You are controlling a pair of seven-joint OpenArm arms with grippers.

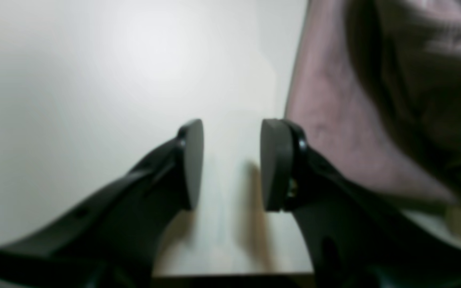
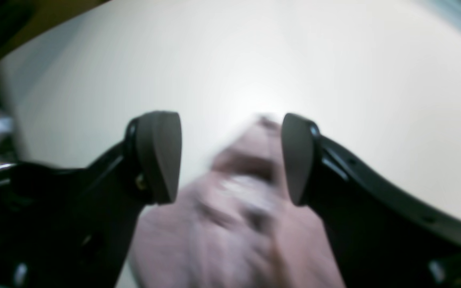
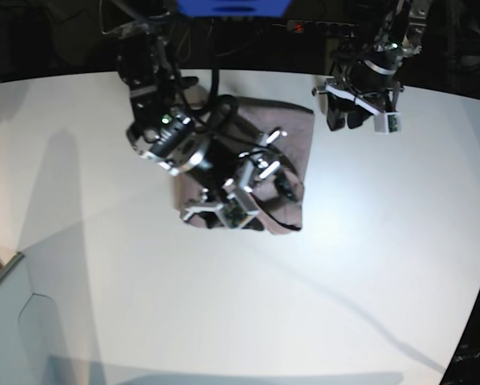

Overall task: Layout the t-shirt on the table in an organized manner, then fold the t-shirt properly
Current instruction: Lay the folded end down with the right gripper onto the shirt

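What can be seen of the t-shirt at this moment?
The t-shirt is a dusty mauve-grey soft fabric, wrinkled and gathered into a compact, roughly rectangular bundle rather than spread flat. It lies on the white table toward the far middle, partly hidden by the right arm above it. The right gripper is open over one blurred cloth corner; the left gripper is open over bare table beside the shirt's edge. No sleeves or label can be made out.

No legible text, label, brand, number or sign on any surface in view.
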